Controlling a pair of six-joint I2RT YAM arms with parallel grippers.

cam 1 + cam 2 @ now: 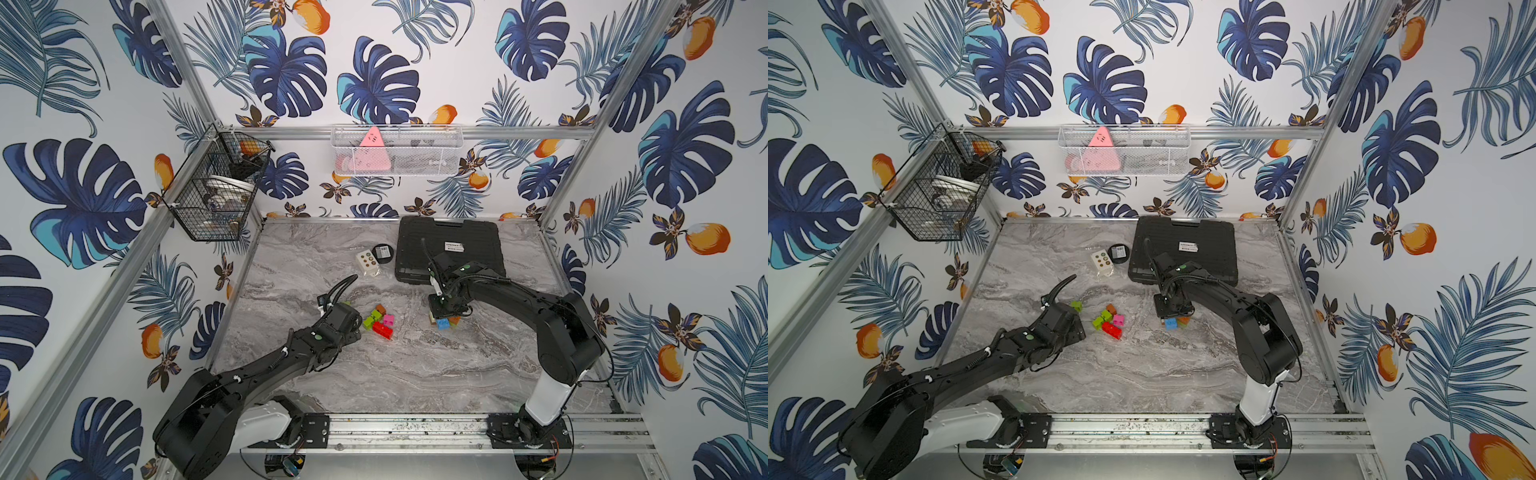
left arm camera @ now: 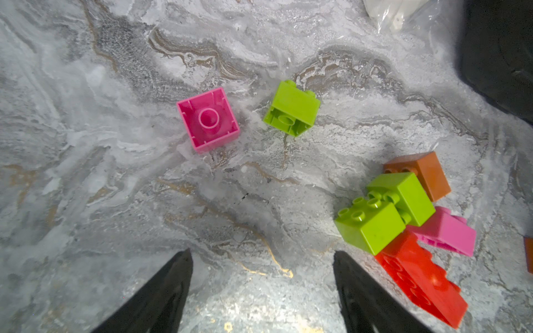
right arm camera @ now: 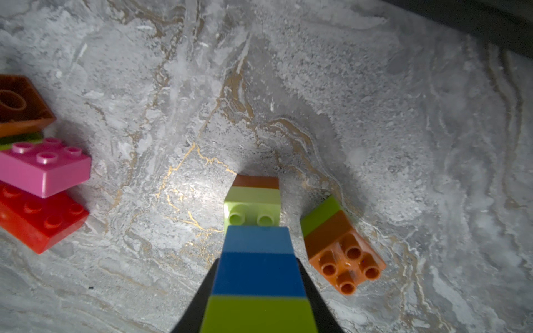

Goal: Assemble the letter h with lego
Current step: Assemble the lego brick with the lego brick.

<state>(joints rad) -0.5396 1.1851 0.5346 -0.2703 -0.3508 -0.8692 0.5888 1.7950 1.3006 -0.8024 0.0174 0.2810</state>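
In the right wrist view my right gripper (image 3: 256, 261) is shut on a lego stack (image 3: 256, 276) of lime green, blue and light blue bricks. Its far end sits on a lime brick (image 3: 252, 201) over an orange one on the marble. An orange-and-lime pair (image 3: 340, 245) lies tipped beside it. My left gripper (image 2: 261, 253) is open over bare table. Beyond it lie an upturned pink brick (image 2: 208, 119) and a lime brick (image 2: 291, 108) on its side. A loose pile (image 1: 379, 322) of lime, orange, pink and red (image 2: 421, 279) bricks lies between the arms.
A black case (image 1: 449, 249) lies at the back right, just behind the right arm. A white card with coloured dots (image 1: 368, 262) and a black round disc (image 1: 382, 252) sit at the back middle. Wire baskets (image 1: 397, 151) hang on the walls.
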